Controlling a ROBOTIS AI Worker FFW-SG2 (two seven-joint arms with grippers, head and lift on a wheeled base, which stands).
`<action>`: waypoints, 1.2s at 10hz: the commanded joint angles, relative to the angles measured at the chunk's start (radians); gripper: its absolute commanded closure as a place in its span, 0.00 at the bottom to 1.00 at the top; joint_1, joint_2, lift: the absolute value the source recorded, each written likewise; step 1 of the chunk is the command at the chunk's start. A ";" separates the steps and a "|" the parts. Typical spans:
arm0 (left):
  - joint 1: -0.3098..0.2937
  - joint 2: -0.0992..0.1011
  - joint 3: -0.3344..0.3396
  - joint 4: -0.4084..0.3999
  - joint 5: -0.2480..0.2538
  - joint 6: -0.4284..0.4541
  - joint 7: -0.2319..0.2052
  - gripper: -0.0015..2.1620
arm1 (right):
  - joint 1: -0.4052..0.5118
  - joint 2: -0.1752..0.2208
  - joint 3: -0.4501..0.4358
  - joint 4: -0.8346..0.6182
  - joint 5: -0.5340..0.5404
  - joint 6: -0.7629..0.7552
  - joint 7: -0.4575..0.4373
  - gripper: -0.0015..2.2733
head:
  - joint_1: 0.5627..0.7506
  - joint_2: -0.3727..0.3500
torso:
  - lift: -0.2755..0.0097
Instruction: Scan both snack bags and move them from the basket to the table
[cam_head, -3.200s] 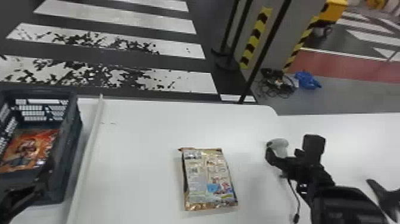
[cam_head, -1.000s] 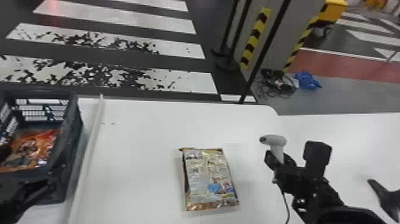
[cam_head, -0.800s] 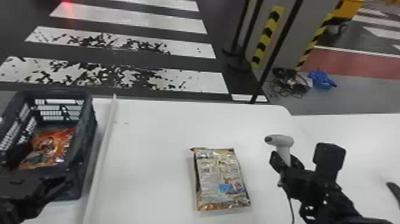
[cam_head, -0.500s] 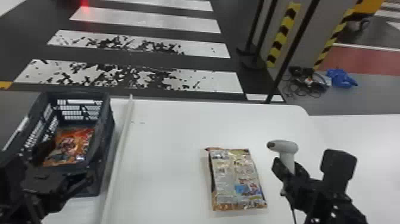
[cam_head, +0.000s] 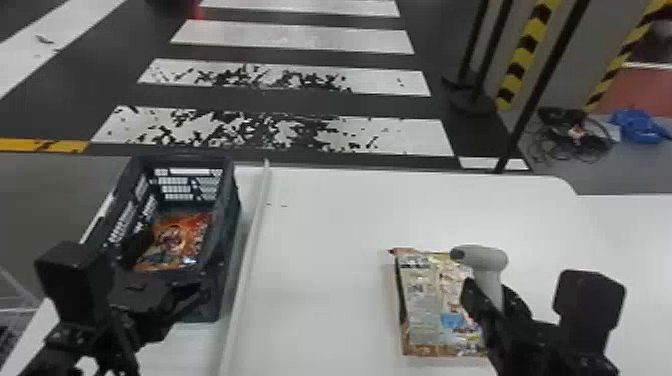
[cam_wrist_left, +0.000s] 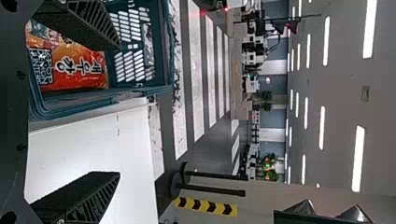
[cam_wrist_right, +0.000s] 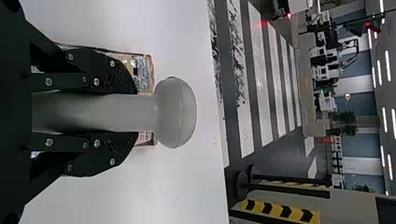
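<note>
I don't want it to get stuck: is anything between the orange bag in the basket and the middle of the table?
Yes. The basket's side wall stands between the orange bag and the middle of the table, and a long pale strip lies just past that wall.

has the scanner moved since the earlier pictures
Yes, to the robot's left: in the head view the scanner now overlaps the snack bag on the table; earlier it showed right of it.

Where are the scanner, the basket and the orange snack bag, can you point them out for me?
Scanner (cam_head: 489, 258): head view, on its light grey head.
Basket (cam_head: 228, 232): head view, on the outside of its right wall.
Orange snack bag (cam_wrist_left: 77, 80): left wrist view, on its printed face.
</note>
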 joint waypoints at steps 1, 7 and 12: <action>0.000 -0.001 -0.001 0.000 0.000 0.000 0.000 0.01 | 0.023 -0.001 0.041 -0.007 0.007 -0.015 -0.009 0.99 | 0.70 0.48 | 0.62; 0.014 -0.004 -0.004 -0.012 -0.001 0.000 0.002 0.01 | 0.057 -0.014 0.174 0.049 0.109 -0.092 -0.063 0.99 | 0.70 0.58 | 0.62; 0.052 0.000 0.008 -0.043 -0.003 -0.003 0.002 0.01 | 0.002 -0.023 0.216 0.182 0.151 -0.153 -0.078 0.99 | 0.70 0.61 | 0.62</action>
